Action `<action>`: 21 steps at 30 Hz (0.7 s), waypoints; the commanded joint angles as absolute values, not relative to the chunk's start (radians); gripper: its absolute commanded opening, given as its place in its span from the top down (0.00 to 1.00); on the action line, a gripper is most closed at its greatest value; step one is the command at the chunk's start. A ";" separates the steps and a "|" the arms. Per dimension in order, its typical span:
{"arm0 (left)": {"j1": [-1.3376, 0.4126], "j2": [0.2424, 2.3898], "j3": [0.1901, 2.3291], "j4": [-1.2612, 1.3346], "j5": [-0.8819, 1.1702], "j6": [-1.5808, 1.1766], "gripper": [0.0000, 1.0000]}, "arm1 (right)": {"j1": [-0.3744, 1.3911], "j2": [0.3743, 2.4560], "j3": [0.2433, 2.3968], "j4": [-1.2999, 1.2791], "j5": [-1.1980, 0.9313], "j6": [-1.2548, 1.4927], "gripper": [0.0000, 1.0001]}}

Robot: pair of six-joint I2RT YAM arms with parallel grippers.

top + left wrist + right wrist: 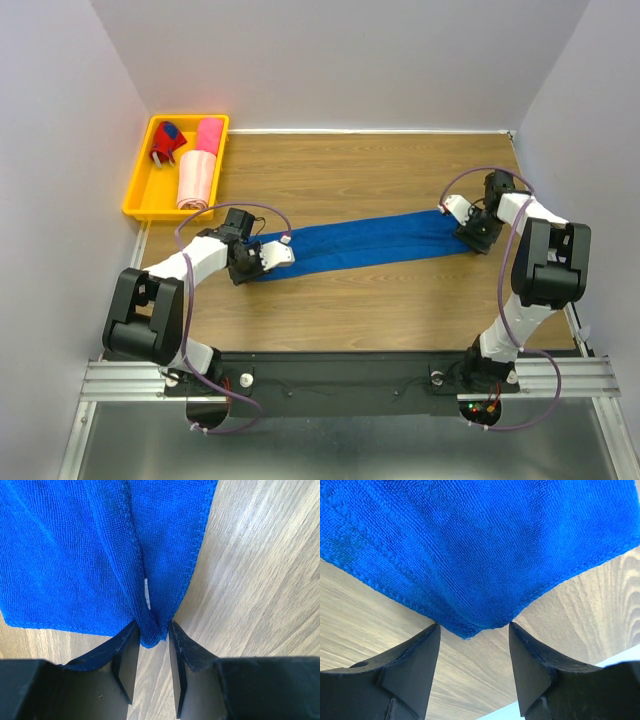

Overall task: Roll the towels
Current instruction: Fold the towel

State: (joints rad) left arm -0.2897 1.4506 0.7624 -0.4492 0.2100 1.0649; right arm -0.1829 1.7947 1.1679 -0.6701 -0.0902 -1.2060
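Note:
The long royal blue towel [370,240] lies stretched flat across the wooden table between both grippers. My left gripper [262,258] is at its left end; in the left wrist view it [152,627] is part open around a bunched corner of the blue towel [65,555]. My right gripper [468,232] is at the right end; in the right wrist view it [474,626] is open, its fingers wide apart either side of the towel's corner [480,545], which rests on the table. A hot pink towel [208,134] and a pale pink towel [198,178] lie rolled in the tray.
The yellow plastic tray [140,185] stands at the back left and also holds a small red and blue item [168,143]. White walls close in the table on three sides. The right gripper is near the table's right edge.

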 commanded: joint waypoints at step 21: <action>-0.285 1.509 0.758 -0.368 0.285 0.996 1.00 | -0.189 1.891 1.147 -0.635 -0.080 -1.295 0.99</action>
